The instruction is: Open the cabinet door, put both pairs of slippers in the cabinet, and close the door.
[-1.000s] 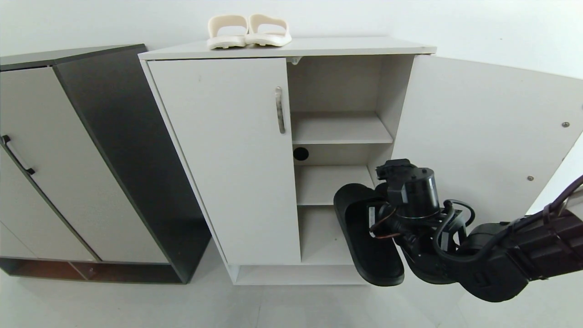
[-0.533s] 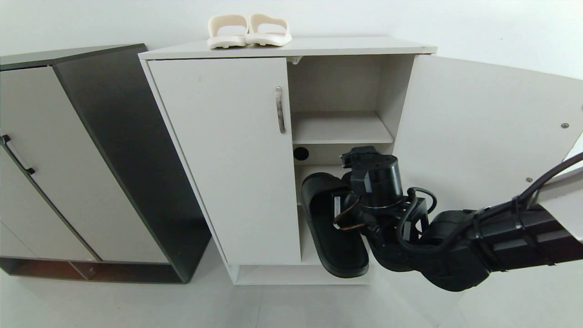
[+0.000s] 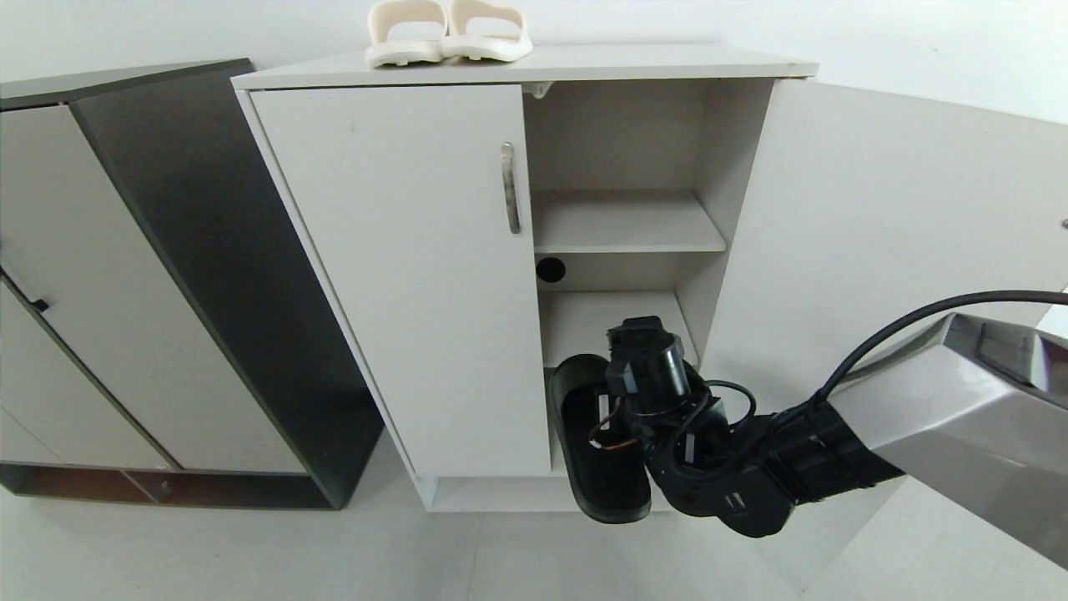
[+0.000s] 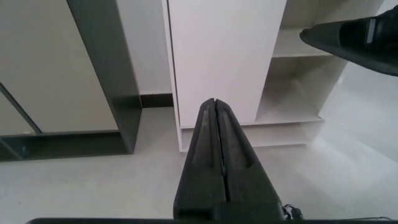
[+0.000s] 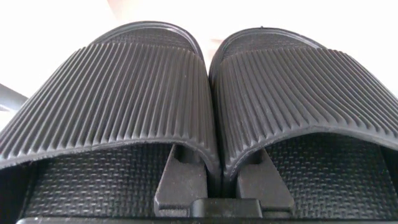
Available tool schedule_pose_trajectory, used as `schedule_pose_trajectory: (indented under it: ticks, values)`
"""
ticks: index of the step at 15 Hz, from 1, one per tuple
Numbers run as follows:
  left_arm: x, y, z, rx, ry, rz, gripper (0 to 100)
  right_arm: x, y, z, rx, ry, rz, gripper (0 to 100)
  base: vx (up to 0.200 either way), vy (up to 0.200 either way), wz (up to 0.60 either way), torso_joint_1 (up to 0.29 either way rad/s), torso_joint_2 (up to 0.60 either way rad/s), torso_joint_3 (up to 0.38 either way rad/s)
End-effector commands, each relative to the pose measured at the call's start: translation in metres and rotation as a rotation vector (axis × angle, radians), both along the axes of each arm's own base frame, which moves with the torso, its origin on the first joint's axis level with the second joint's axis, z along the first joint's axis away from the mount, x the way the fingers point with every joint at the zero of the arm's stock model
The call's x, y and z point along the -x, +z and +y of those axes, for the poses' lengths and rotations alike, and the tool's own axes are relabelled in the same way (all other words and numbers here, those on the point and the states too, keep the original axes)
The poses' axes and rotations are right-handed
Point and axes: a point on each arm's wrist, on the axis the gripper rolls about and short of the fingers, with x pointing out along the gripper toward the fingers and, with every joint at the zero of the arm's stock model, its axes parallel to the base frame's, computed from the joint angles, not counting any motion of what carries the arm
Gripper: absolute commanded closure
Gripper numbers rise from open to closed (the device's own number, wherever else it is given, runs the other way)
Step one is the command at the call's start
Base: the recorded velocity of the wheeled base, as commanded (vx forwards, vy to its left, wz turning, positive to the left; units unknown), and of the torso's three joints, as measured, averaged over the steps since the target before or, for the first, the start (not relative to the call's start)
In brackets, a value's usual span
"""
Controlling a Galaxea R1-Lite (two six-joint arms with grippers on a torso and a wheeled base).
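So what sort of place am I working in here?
Probably a bare indoor room set up as a shoe-storage corner. A white cabinet with shelves stands open against a plain wall, a dark-sided cabinet beside it, cream slippers on top and black slippers at its lower opening.

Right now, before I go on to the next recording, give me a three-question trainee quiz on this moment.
1. True or false: the cabinet has its right door open.
2. Where does the cream pair sit? A) on the cabinet top B) on the middle shelf C) on the floor
3. Fill in: the right gripper is shut on the ____ slippers.
Key: 1 true; 2 A; 3 black.
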Motion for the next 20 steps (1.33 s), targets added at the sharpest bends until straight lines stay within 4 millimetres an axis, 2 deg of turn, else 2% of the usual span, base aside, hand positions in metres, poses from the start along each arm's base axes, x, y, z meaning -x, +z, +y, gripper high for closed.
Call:
schedule_pose_trajectory:
  ticks: [1,5,8,11,15,20]
  values:
    - [0.0,0.0,0.0,0.0,0.0,0.001,100,-0.009,-0.018,0.004,0.019,-0.009,0.021,100,0.0,0.0,0.0,0.002,0.0,-0.183]
    - [0.0,0.0,0.0,0.002,0.0,0.001,100,-0.018,-0.029,0.009,0.017,-0.03,0.006,100,0.0,0.0,0.0,0.004,0.0,-0.193]
    - [0.0,0.0,0.0,0.0,0.0,0.001,100,-0.025,-0.022,0.005,-0.019,-0.051,-0.04,100,0.0,0.0,0.0,0.005,0.0,-0.201]
    - [0.0,0.0,0.0,0.002,0.001,0.001,100,-0.029,-0.011,0.006,-0.04,-0.089,-0.18,100,0.0,0.0,0.0,0.004,0.0,-0.146]
    - [0.0,0.0,0.0,0.0,0.001,0.001,100,-0.039,-0.031,0.006,-0.043,-0.107,-0.236,100,0.0,0.0,0.0,0.0,0.0,0.0]
    - [0.0,0.0,0.0,0.0,0.001,0.001,100,-0.056,-0.034,-0.01,-0.033,-0.158,-0.256,100,0.0,0.0,0.0,0.0,0.0,0.0]
